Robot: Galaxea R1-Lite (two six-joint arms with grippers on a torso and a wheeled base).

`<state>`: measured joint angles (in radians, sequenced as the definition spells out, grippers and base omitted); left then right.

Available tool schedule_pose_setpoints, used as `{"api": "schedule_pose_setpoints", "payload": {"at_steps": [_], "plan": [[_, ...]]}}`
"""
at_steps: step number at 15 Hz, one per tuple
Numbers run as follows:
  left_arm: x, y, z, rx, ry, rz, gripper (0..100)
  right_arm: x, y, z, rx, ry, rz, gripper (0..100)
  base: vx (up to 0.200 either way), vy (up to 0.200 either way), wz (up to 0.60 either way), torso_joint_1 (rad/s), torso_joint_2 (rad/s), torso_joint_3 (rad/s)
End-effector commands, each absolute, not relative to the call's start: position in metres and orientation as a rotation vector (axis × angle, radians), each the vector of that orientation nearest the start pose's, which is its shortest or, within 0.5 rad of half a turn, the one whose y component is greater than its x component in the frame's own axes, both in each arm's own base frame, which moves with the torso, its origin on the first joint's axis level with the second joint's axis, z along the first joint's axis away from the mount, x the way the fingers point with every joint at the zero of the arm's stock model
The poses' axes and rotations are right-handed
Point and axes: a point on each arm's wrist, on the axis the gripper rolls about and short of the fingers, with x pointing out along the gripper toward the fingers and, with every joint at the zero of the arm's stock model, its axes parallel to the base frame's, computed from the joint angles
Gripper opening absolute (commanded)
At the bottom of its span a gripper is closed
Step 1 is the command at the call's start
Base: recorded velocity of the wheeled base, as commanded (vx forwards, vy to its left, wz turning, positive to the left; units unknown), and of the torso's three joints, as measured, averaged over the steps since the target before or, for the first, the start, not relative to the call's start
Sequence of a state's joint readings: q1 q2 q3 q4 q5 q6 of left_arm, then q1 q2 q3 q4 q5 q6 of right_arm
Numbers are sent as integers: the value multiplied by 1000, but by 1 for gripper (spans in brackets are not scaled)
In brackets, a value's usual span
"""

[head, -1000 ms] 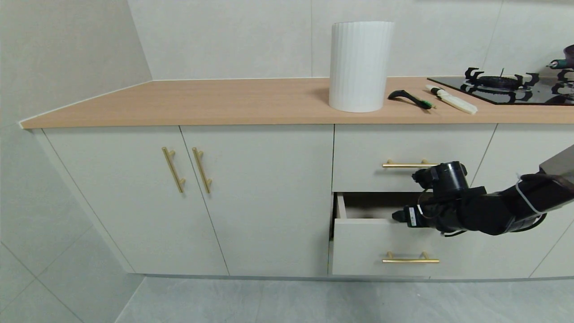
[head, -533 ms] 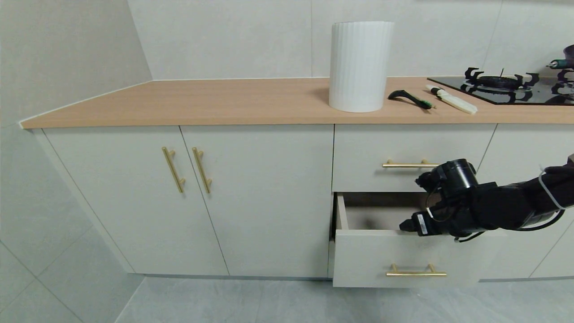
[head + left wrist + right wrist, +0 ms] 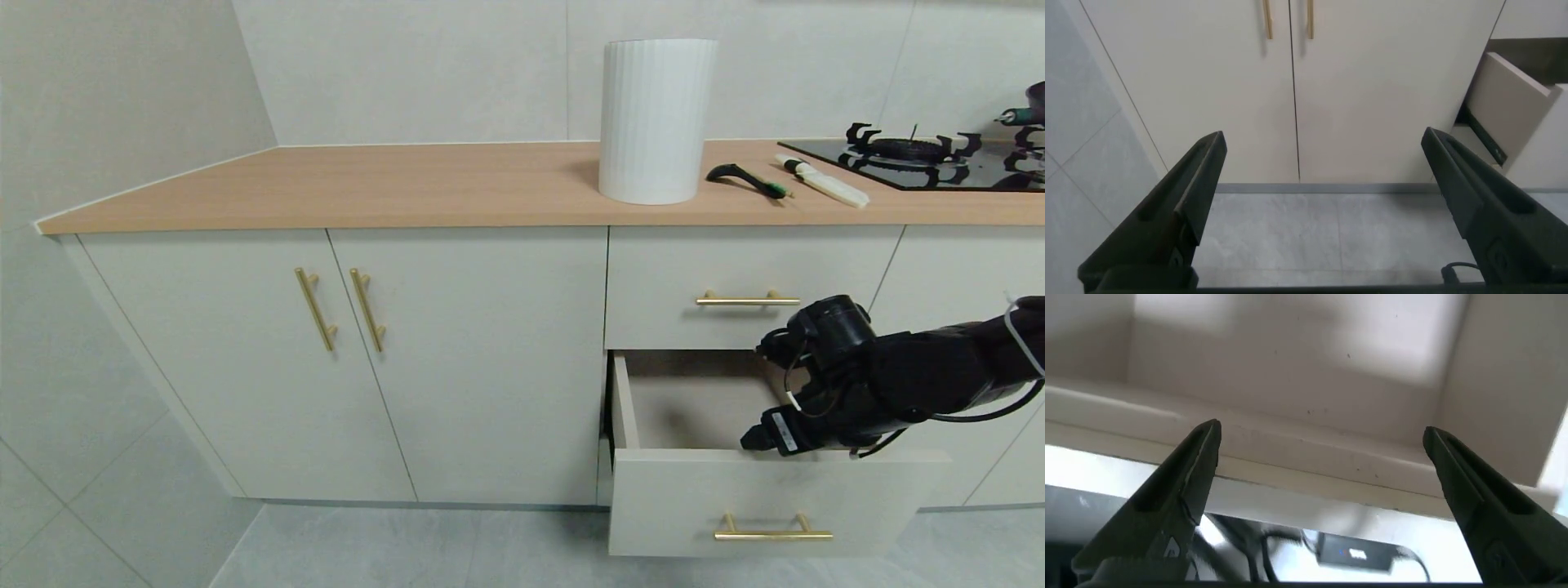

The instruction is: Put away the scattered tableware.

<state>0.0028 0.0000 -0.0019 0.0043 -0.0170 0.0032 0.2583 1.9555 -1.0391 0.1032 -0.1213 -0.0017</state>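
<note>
A long wooden bench (image 3: 392, 184) runs along the tiled wall above pale cabinets. A pair of cabinet doors (image 3: 343, 359) with upright gold bar handles sits under its left and middle stretch. To their right are two drawers. The upper drawer (image 3: 751, 278) is shut, and the lower drawer (image 3: 694, 490) below it stands well out from the cabinet face, its gold handle low on the front panel. A tall white ribbed canister (image 3: 655, 121) stands upright on the bench above the drawers. A black gas hob (image 3: 922, 159) is set into the bench at the far right. The right claw (image 3: 1320, 434) sits at the top edge of the open drawer's front panel, looking into the drawer, its two fingers spread wide and gripping nothing. The left claw (image 3: 1323, 137) is held level, well above the floor, facing the cabinet doors, with its fingers likewise spread apart and bare. The scattered tableware lies on the bench between the canister and the hob: a black-handled utensil (image 3: 747, 180) just beside the canister, and a pale utensil (image 3: 824, 184) close to its right, near the hob's edge, the two not touching.
</note>
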Motion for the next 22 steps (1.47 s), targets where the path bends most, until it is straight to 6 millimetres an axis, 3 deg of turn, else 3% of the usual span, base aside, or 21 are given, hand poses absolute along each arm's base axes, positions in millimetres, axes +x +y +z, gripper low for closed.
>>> {"api": "schedule_pose_setpoints", "payload": {"at_steps": [1,5,13,15,18,22], "plan": [[-23,0,75,3,3,-14,100,313,87,104,-222,1022,151,100,0,0,0,0,0,0],[-23,0,75,3,3,-14,100,295,92,102,-326,1160,204,100,0,0,0,0,0,0],[-23,0,75,3,3,-14,100,257,123,96,-500,1363,326,100,0,0,0,0,0,0],[-23,0,75,3,3,-14,100,262,124,101,-492,1322,290,100,0,0,0,0,0,0],[-23,0,75,3,3,-14,100,279,130,119,-288,1167,182,100,0,0,0,0,0,0],[-23,0,76,3,2,-14,100,290,116,158,-102,890,132,100,0,0,0,0,0,0]]}}
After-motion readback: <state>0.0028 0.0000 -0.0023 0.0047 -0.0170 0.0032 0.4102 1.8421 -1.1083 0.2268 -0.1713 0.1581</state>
